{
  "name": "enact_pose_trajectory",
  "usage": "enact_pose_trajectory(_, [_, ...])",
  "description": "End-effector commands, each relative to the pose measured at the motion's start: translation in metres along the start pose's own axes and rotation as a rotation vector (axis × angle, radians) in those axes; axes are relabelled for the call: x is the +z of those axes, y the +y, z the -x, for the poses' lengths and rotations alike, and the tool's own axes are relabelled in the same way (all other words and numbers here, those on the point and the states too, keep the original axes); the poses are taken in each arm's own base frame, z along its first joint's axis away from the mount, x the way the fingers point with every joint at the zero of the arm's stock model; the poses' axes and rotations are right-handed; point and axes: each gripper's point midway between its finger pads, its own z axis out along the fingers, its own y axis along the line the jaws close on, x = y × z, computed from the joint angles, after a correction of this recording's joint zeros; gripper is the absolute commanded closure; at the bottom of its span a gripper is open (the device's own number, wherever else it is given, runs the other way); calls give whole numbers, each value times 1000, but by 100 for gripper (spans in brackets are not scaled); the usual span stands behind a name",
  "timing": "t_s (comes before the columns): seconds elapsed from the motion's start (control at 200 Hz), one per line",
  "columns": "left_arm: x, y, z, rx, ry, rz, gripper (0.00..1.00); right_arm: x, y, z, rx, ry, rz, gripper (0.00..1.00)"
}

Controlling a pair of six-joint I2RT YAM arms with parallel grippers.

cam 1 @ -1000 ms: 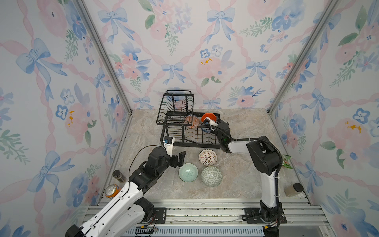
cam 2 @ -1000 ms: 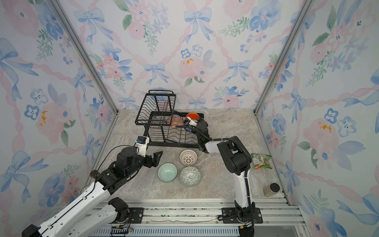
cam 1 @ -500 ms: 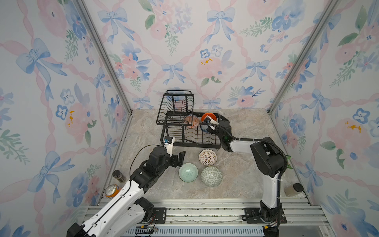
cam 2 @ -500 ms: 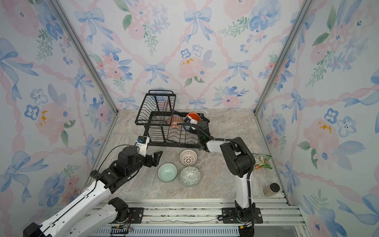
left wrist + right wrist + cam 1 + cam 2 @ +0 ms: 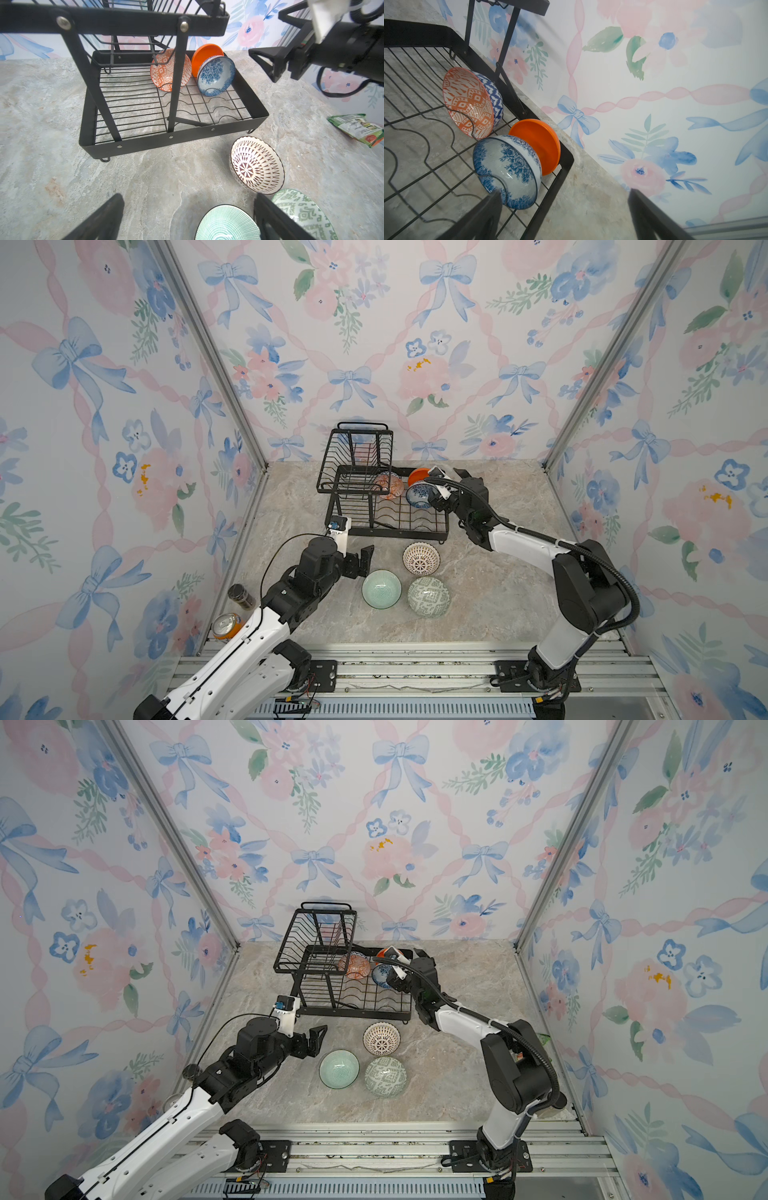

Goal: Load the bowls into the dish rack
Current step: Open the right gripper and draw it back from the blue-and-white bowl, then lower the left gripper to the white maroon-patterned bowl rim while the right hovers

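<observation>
Bowls lay in two groups of three. In the dish rack [image 5: 399, 533], at the low tray's back right corner, the blue floral bowl [image 5: 419, 495] stood on edge in a wire slot. It leaned back on the plain orange bowl [image 5: 416, 476]. The red-orange patterned bowl [image 5: 388, 486] stood on edge beside them, partly under the raised basket. On the bench [image 5: 507, 597] in front of the rack the other three sat upright, mouths up. The white lattice bowl [image 5: 421, 558] was nearest the rack, and the pale mint bowl [image 5: 381, 589] and grey-green geometric bowl [image 5: 429, 597] sat side by side nearer the arms' bases.

The left claw [image 5: 360, 562] hung low, wide and empty, just beside the mint bowl. In its wrist view the mint rim showed between its fingers [image 5: 276, 220]. The right claw [image 5: 564, 209] was up at the rack's corner beside the blue floral bowl, wide and gripping nothing, well apart from the bench bowls.

So the left arm looked the nearer one for the next pick, I judged. A round bowl offers no long axis, so the grip would likely be a pinch across the rim. All three looked glazed and smooth, and might slip.
</observation>
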Motion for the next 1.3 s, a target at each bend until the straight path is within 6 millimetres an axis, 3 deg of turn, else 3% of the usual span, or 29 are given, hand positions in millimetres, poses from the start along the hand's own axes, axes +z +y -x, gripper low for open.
enact_pose_trajectory(0.0, [-5,2,6,-3,-10,10,2,-25,1,-3,73,58,52,3])
enact_pose_trajectory(0.425, [-10,2,5,-29,-35,-4,2,-104,4,34,285,94,259,3])
enact_pose_trajectory(0.62, [-5,-5,2,-30,-16,-36,2,-133,8,38,376,125,354,3])
enact_pose_trajectory(0.745, [-1,-6,-3,-30,-1,-44,2,-144,9,31,537,227,421,3])
enact_pose_trajectory(0.825, [0,-8,-4,-43,4,-54,2,-148,12,26,551,270,440,3])
enact_pose_trajectory(1.12, [9,-25,-6,-32,27,-91,2,-164,28,32,598,187,557,3])
enact_pose_trajectory(1.295, [23,-36,-11,-18,66,-105,2,-164,27,9,569,289,511,3])
